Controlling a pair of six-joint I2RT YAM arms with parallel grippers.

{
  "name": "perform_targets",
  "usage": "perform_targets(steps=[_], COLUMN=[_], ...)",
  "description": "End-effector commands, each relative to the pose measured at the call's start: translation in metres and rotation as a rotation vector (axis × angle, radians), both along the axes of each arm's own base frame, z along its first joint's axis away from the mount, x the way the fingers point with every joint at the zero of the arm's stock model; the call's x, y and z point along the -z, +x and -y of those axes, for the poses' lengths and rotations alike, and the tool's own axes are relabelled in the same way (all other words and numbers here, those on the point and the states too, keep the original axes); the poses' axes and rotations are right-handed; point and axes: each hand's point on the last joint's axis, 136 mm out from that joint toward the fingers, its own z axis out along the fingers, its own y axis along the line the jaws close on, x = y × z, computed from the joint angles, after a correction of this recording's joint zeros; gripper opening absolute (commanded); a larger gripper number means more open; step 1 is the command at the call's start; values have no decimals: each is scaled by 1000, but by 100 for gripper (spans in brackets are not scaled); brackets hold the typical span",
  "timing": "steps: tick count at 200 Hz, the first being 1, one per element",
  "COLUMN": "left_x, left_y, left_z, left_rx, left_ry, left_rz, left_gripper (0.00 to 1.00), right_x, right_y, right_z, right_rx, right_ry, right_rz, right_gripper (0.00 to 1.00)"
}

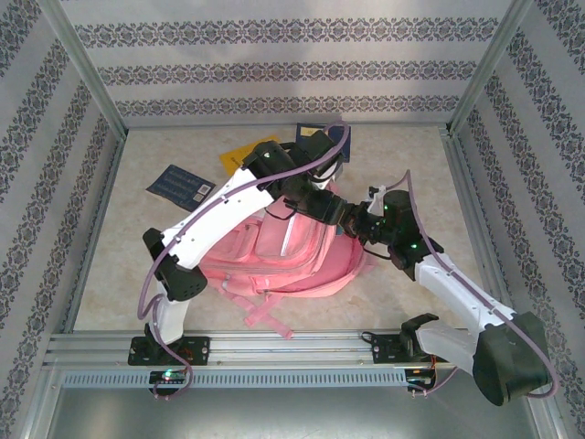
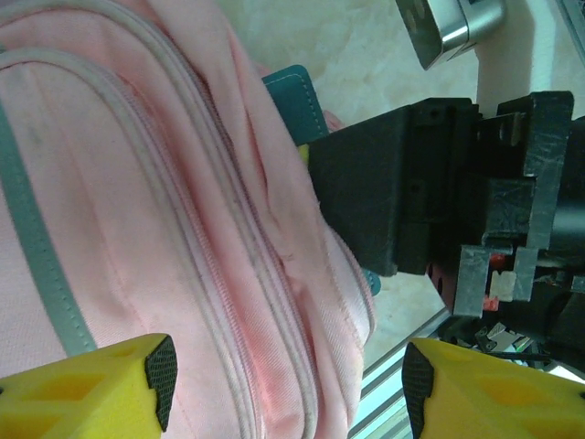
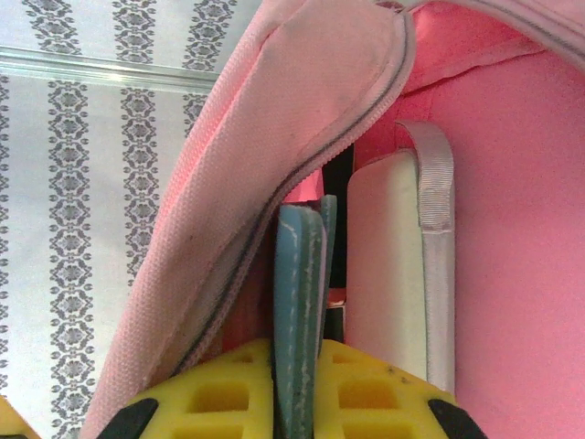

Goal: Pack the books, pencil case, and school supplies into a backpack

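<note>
Your right hand [image 3: 294, 366] pinches teal book [image 3: 297, 265] at backpack [image 3: 265, 119] mouth. Left hand [image 2: 291, 375] spread, holds nothing. Mouth may sag shut; book may snag on zip [image 3: 306, 174]. Push slow.

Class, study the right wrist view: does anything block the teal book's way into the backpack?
Nothing visible does. The teal book, clamped in the right pincer, points into the open mouth of the backpack, between its zip-edged flap and a pale pencil case inside.

walls [image 1: 292, 55]: grey-patterned striped wallpaper | tabletop [image 1: 110, 274]: beige marbled | frame [image 1: 274, 347]: aluminium rails | light: even
</note>
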Motion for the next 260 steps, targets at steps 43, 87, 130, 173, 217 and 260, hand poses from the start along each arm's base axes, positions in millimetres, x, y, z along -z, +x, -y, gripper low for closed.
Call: perform_targets(steps=[43, 87, 130, 173, 217, 260], left_x=[35, 48, 43, 32, -10, -27], left_y=[12, 23, 27, 32, 59, 87], left_z=[13, 8, 5, -3, -43, -76], left_rx=[1, -18, -25, -78, -186, -184], left_ry=[69, 124, 117, 17, -62, -60], left_rz=[-9, 11, 25, 22, 141, 251], left_gripper=[68, 51, 20, 0, 0, 0], right_x=[-36, -46, -47, -42, -24, -1], right_y=[12, 17, 18, 16, 11, 15], right_z=[-15, -21, -21, -15, 14, 15], right_rx=[-10, -16, -9, -2, 46, 39], right_ry=[51, 67, 72, 49, -44, -103], right_rz=[94, 108, 103, 97, 77, 58], right_gripper=[0, 0, 0, 0, 0, 0])
